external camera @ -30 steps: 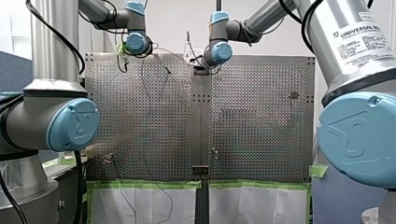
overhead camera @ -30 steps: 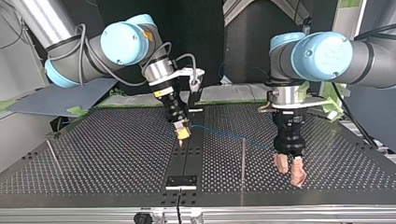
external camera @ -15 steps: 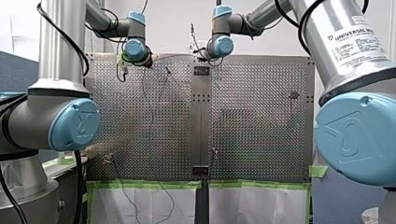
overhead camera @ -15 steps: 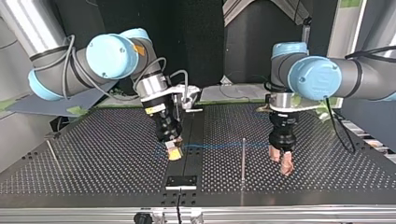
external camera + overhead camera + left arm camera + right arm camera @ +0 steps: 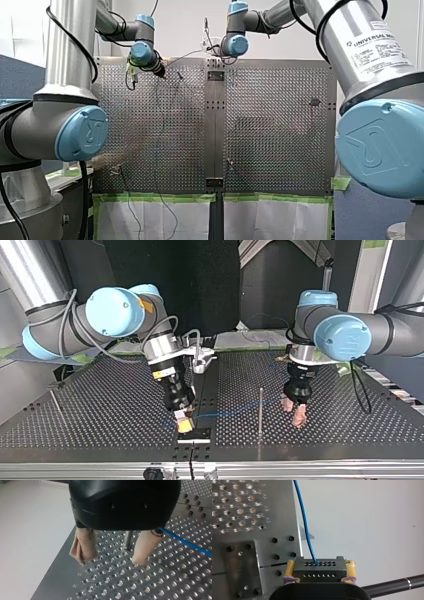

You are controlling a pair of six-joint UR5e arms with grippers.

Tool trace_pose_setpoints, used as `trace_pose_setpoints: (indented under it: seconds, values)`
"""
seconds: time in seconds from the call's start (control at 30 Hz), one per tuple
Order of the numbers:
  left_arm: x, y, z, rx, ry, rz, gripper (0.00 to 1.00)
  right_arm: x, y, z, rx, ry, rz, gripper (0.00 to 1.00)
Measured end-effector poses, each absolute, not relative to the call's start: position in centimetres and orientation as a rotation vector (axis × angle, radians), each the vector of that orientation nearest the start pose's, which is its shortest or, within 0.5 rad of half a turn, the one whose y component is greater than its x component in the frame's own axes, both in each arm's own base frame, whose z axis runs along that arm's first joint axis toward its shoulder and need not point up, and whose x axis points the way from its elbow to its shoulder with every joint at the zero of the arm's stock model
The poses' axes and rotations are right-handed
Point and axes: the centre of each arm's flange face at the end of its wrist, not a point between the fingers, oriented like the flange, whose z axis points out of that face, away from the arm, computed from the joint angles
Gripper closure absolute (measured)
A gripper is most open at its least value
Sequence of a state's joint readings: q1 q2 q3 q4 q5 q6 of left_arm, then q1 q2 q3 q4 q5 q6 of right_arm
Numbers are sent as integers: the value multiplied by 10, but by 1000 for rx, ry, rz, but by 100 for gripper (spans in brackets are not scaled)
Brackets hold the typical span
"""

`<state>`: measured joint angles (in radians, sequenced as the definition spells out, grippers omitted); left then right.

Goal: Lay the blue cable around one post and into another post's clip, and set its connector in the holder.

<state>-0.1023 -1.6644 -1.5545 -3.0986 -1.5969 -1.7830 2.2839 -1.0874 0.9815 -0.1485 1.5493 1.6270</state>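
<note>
Holding the connector (image 5: 319,570) fast in my right gripper (image 5: 320,565), with a yellow pad (image 5: 290,569) pressed against each short end. Lies crosswise between those pads, long axis running from one pad to the other, holed face pointing away from the wrist. Looks like a dark, flat block with two rows of small round holes. Sends the blue cable (image 5: 305,522) out of one hole in the upper row, straight ahead, then on along the edge of the perforated table (image 5: 237,510).

In the top view, hangs low over the table's bare middle strip near the edge closest to that camera, just above a small dark plate (image 5: 195,434); touching it or not cannot be told. Trails the cable from there as a thin blue line toward the view's right, across a slim upright post (image 5: 260,407); on which side of it cannot be told. Fades from sight close to my left gripper (image 5: 293,415).

Holding nothing there: beige fingers (image 5: 83,547) spread well apart, tips close over the table's holes, resting on them or not cannot be told. Frames the foot of the post in the gap, a little further ahead. Shows the cable coming from behind one finger and running away over the table.
</note>
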Motion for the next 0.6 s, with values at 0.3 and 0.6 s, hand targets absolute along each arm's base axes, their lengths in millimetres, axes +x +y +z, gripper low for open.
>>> trace_pose_setpoints:
  seconds: [0.3, 0.6]
  values:
    - [537, -189, 438, -82, 1639, -234, 0, 576, -466, 517, 1417, -677, 1955, 100]
    - [556, -184, 429, -122, 1615, -260, 0, 574, -487, 539, 1333, -660, 1973, 100]
